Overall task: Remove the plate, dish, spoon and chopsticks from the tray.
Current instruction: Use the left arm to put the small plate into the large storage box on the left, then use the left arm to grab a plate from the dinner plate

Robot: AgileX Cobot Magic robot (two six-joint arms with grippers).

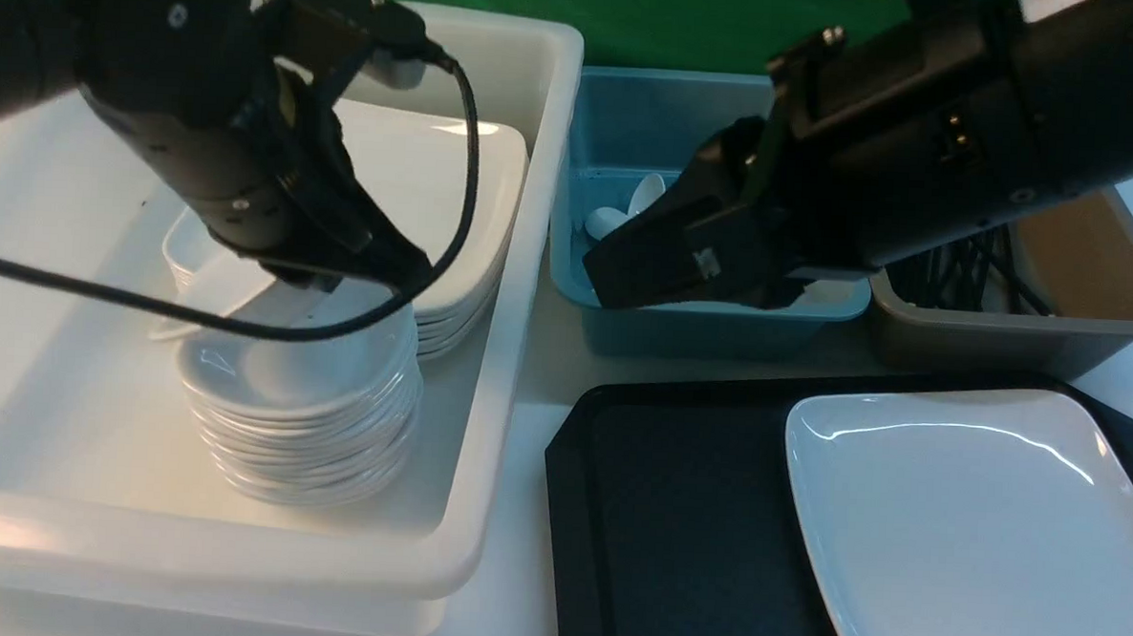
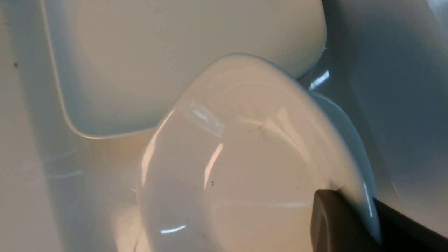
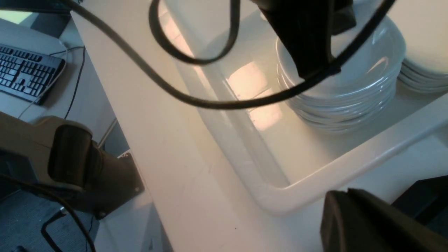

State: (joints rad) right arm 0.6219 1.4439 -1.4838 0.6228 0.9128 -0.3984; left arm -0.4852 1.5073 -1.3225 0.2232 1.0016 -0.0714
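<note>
Large glossy white rectangular plate (image 1: 968, 536): plain, unpatterned.
Black plastic tray (image 1: 681, 533): fine grid texture.
Small glossy white rounded-square dish (image 2: 245, 157): a few dark specks.
White plastic bin (image 1: 498, 353), blue plastic bin (image 1: 700, 333), grey-brown plastic bin (image 1: 1005, 342).
Green backdrop (image 1: 637, 15).

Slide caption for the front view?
Left gripper grips a dish atop the stack in the white bin; right gripper shut above blue bin; plate on tray.

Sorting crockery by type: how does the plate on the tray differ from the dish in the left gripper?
The plate is large and rectangular; the dish is small and rounded. The plate lies flat on the tray; the dish is tilted in the left gripper above a stack in the white bin. Both are glossy white.
</note>
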